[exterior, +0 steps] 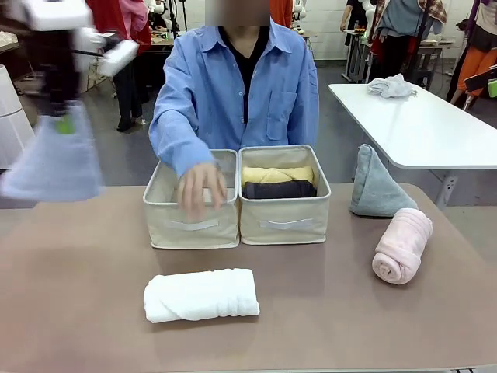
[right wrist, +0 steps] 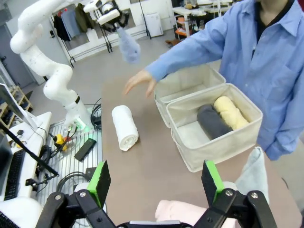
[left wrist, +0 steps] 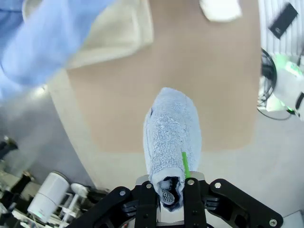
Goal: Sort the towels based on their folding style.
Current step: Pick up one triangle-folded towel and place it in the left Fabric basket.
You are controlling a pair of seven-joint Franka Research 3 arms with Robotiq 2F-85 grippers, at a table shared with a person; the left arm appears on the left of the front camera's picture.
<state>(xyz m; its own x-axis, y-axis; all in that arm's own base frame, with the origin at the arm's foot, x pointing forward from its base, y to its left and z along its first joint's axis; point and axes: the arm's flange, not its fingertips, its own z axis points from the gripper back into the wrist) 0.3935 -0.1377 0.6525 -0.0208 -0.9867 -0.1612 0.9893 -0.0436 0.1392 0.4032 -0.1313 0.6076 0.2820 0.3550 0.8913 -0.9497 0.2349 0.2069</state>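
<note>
While the L gripper [left wrist: 173, 190] is clamped on the narrow end of the grey-blue cone towel [left wrist: 171, 137], up high at the table's left side, the person's hand [exterior: 200, 186] hovers in front of the left box [exterior: 190, 225]. I reckon that's where the cone goes, as the right box [exterior: 283, 221] has the yellow roll [exterior: 278, 175] & dark grey roll [exterior: 279, 190]. Risk: if I swing in now, I hit that hand. The grip's on the tip only, so a fast move could shake the towel loose. R gripper [right wrist: 156, 183] has its jaws wide apart w/ nothing held, above the pink roll [right wrist: 180, 213]. White roll [exterior: 202, 295] & grey-green cone [exterior: 377, 186] lie on the table, unsorted.
</note>
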